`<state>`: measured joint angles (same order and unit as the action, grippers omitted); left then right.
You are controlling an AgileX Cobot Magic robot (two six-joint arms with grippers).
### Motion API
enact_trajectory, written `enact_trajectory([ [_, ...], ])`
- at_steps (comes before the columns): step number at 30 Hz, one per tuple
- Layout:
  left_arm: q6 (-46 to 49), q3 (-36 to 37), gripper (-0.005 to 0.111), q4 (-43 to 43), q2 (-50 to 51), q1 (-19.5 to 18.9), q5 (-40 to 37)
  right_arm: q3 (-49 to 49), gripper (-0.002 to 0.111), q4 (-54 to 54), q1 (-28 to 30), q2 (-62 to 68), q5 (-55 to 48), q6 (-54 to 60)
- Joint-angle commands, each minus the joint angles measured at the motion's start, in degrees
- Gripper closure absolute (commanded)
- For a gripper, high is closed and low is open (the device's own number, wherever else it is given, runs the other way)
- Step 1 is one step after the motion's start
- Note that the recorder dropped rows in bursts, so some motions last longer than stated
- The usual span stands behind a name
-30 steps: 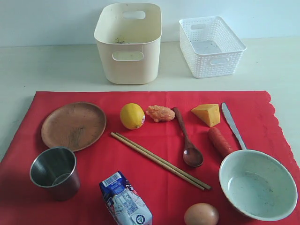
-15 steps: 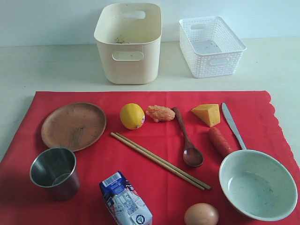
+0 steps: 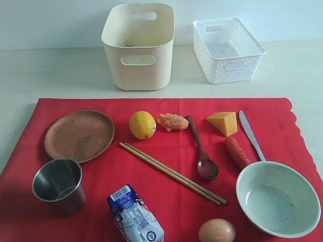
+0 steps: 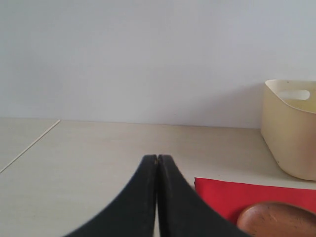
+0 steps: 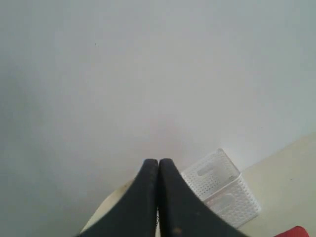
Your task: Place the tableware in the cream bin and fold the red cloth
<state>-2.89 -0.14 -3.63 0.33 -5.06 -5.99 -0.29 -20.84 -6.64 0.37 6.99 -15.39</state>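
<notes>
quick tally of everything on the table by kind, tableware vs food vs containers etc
tableware: 6 (plate, cup, chopsticks pair, spoon, knife, bowl)
food and drink: 6 (lemon, orange lump, cheese, carrot, egg, milk carton)
containers: 2 (cream bin, white basket)
cloth: 1 (red cloth)
total: 15

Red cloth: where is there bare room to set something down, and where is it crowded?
Bare: the red cloth strip nearest the cream bin; the patch bordered by plate, steel cup, milk carton and chopsticks; the table beside the bin, exterior-view left. Crowded: the right side, where spoon, carrot, knife, cheese and bowl sit close together.
</notes>
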Motion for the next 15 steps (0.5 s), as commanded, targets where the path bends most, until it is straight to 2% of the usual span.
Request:
enact_trajectory([
  [1,0.2,0.1,0.104,-0.1,-0.3,-0.1,0.2,-0.6,0.108,0.0,0.0,-0.4,-2.9,-0.1],
  [7,0.2,0.1,0.104,-0.1,-0.3,-0.1,0.2,-6.9,0.108,0.3,0.0,8.4,-8.7,4.0],
  [15,0.2,0.1,0.104,-0.1,-0.3,-0.1,0.2,-16.8,0.108,0.4,0.0,30.4,-18.1,12.6],
])
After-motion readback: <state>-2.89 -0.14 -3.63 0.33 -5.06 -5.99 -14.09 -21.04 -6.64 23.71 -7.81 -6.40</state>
